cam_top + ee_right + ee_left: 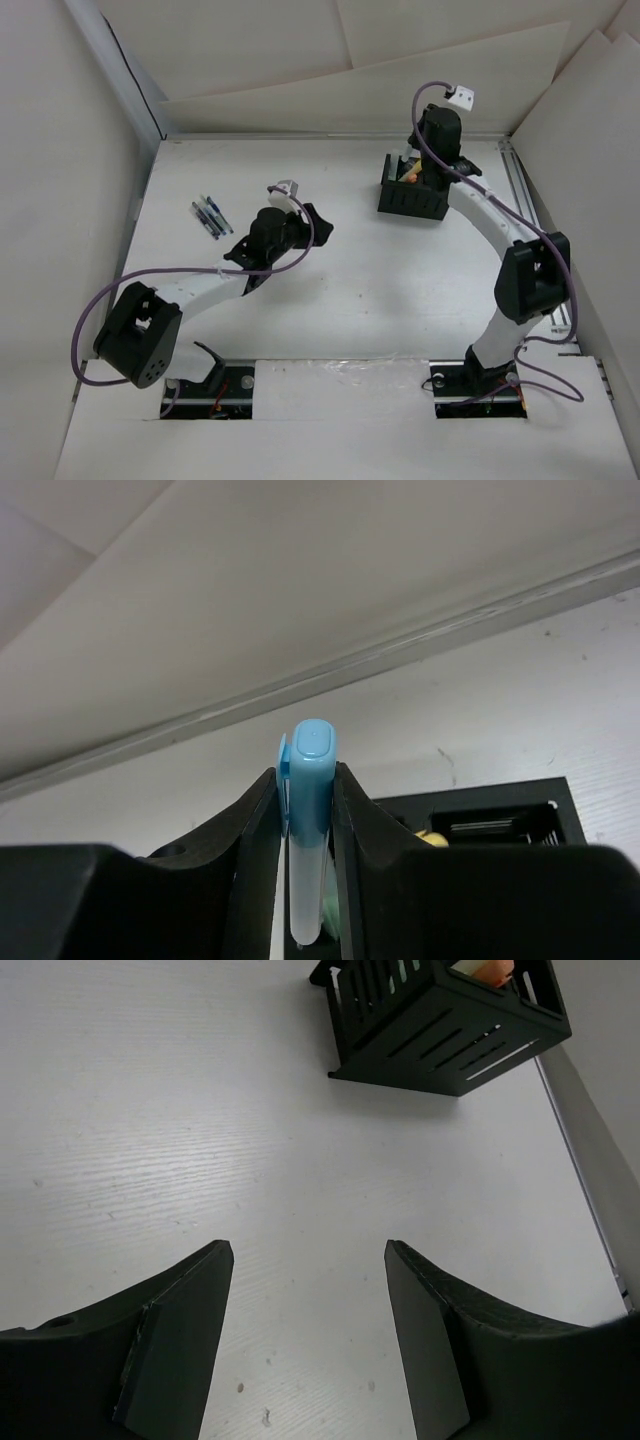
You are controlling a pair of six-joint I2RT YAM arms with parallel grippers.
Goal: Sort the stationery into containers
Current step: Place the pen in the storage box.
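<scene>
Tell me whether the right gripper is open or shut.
The right gripper is shut on the light blue pen: both fingers press its sides, the capped end sticking out past them.

One box (410, 200), one light-blue pen (311, 810), two or three blue pens (211, 217)
</scene>
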